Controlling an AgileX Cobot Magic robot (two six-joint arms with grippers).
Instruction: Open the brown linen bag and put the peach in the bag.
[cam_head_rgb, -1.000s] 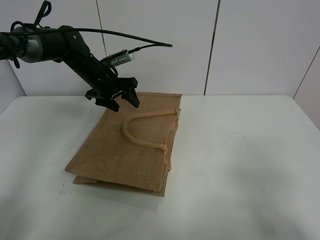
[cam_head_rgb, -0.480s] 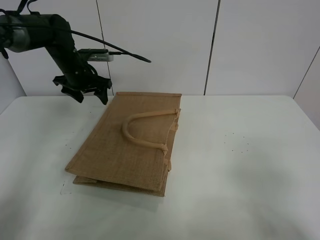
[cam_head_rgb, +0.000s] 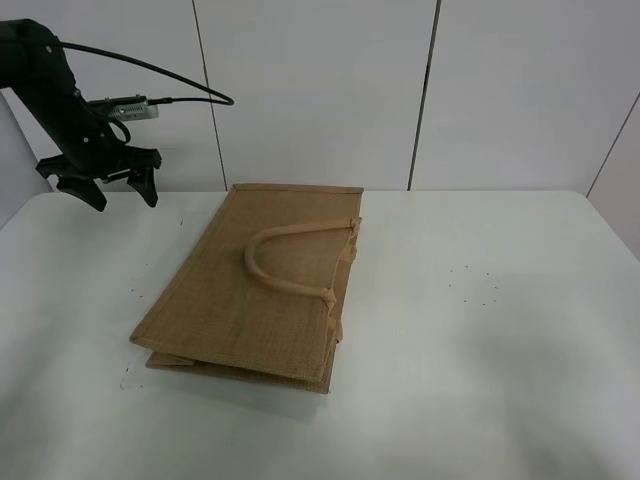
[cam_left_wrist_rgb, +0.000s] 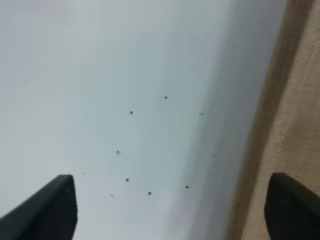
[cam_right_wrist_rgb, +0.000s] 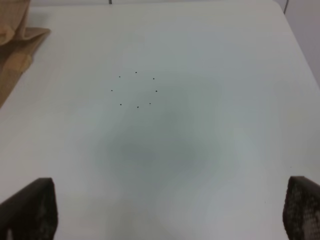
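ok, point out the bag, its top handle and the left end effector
brown linen bag (cam_head_rgb: 225, 305), exterior high, flat top panel
handle (cam_head_rgb: 262, 281), exterior high, curve of loop
left end effector (cam_head_rgb: 120, 193), exterior high, between its fingertips

The brown linen bag (cam_head_rgb: 255, 290) looked coarse-woven and matt; the white counter (cam_head_rgb: 480, 350) looked smooth, faintly sheened.

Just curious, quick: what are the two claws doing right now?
Left gripper: open, holding nothing.
Right gripper: open, holding nothing.
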